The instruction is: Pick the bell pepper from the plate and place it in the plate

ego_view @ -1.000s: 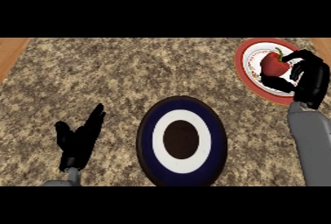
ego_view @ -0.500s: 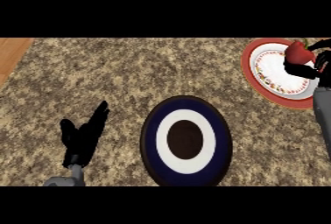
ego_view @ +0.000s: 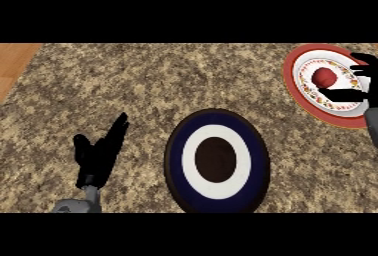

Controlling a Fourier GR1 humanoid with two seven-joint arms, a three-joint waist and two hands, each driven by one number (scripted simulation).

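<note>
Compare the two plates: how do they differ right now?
The red-rimmed plate sits at the far right with a white, patterned centre; the dark blue plate sits near the middle with white and dark brown rings. The red-rimmed plate holds the bell pepper, with the right hand over it; the dark blue plate holds nothing. The dark blue plate looks larger. Both are round and lie flat on the counter.

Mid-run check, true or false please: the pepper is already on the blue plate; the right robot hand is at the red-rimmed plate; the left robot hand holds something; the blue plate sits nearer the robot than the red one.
1. The bell pepper is on the blue plate. False: it lies on the red-rimmed plate.
2. The right robot hand is at the red-rimmed plate. True.
3. The left robot hand holds something. False: it is open, holding nothing.
4. The blue plate sits nearer the robot. True.
</note>
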